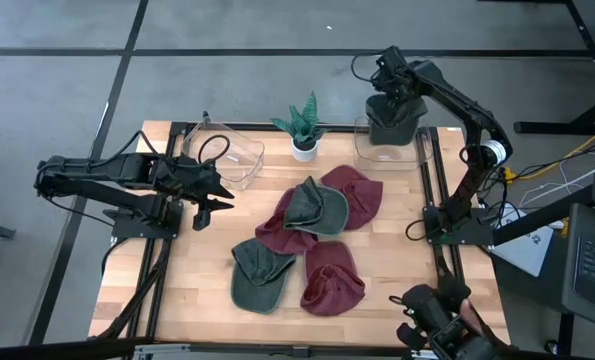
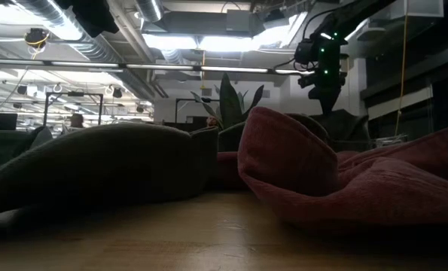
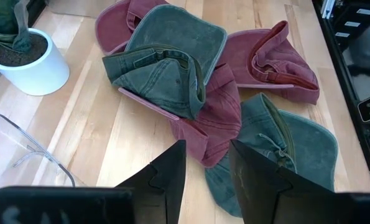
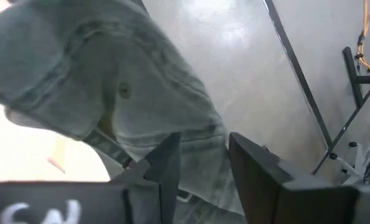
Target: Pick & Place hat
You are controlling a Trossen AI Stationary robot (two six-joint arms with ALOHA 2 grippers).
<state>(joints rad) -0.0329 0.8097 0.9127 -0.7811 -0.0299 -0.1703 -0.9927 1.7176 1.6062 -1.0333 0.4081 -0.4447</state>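
The right wrist view shows a soft grey-green hat (image 4: 129,93) beyond the right gripper (image 4: 200,165), jaws parted; left gripper (image 3: 206,177) jaws open, empty

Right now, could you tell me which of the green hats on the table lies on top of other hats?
The green hat in the middle of the pile, draped over the dark red hats. The other green hat lies on the bare wood nearer the table's front edge.
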